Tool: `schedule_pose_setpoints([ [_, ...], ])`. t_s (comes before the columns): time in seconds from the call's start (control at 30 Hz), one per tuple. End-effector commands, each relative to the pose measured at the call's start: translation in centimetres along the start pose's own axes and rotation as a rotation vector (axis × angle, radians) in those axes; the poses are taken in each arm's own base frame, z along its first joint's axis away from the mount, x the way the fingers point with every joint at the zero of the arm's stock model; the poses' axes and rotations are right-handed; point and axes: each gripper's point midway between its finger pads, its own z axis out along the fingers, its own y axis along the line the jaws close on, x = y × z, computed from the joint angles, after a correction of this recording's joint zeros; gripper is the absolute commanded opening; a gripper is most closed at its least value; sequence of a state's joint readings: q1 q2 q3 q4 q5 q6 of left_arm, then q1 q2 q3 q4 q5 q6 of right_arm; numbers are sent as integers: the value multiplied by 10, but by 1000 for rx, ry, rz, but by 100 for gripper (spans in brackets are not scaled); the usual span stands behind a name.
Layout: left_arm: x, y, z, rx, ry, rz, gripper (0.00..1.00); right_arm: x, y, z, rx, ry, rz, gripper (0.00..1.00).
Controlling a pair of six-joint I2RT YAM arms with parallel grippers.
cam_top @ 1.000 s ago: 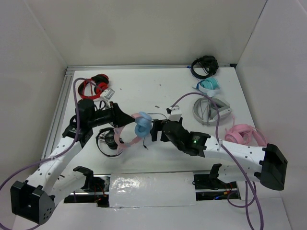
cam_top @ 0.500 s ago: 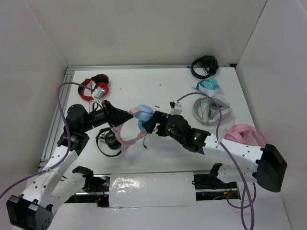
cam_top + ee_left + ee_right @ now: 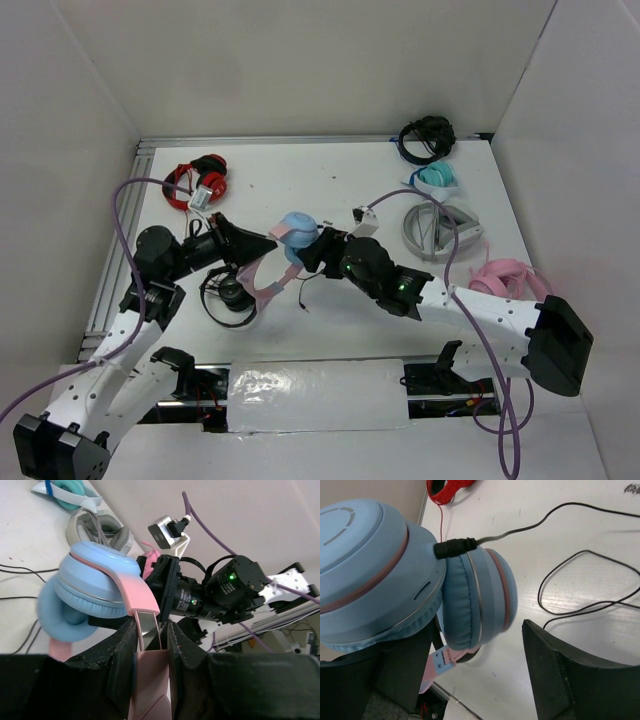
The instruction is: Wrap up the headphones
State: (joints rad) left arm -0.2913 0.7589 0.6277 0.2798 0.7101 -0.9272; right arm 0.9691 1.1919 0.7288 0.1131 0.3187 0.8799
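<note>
The headphones [image 3: 297, 232] have a pink headband and light-blue ear cups and are held above the table's middle. My left gripper [image 3: 262, 246] is shut on the pink headband; in the left wrist view [image 3: 150, 632] the band's metal slider sits pinched between the fingers, with the blue cups [image 3: 95, 587] just beyond. My right gripper [image 3: 318, 252] is open, its jaws apart on either side of the folded cups [image 3: 470, 597]. The thin black cable [image 3: 560, 587] plugs into one cup and trails in loops over the white table [image 3: 560, 540]. The cat ears show on the headband.
Red-and-black headphones [image 3: 195, 182] lie at the far left, black ones [image 3: 228, 293] under my left arm. Black [image 3: 425, 135], teal [image 3: 437, 178], grey [image 3: 437, 230] and plain pink [image 3: 510, 280] headphones line the right side. Walls close in on three sides.
My left gripper has carried the headphones a little up and away from me. My right gripper has followed to the left and now has its jaws around the cups.
</note>
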Motion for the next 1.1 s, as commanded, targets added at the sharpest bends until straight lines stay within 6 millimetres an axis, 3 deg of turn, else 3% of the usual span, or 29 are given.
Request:
schedule_pose_setpoints([
  [0.0, -10, -34, -7, 115, -39, 24, 0, -39, 26, 3, -65, -162, -4, 80],
  [0.23, -17, -45, -13, 119, -84, 12, 0, -32, 43, -1, -208, -192, -117, 93],
  [0.53, -20, -53, -12, 145, -62, 21, 0, -18, 70, -16, -431, -178, -214, 100],
  [0.6, -19, -56, -11, 164, -55, 9, 0, -11, 67, -22, -480, -187, -238, 100],
  [0.9, -25, -87, -18, 267, -37, 43, 0, -21, 69, -40, -613, -344, -237, 100],
  [1.0, -27, -93, -21, 273, -40, 44, 0, -32, 81, -52, -684, -421, -245, 100],
  [1.07, -27, -97, -23, 283, -43, 44, 0, -33, 87, -49, -693, -424, -270, 100],
])
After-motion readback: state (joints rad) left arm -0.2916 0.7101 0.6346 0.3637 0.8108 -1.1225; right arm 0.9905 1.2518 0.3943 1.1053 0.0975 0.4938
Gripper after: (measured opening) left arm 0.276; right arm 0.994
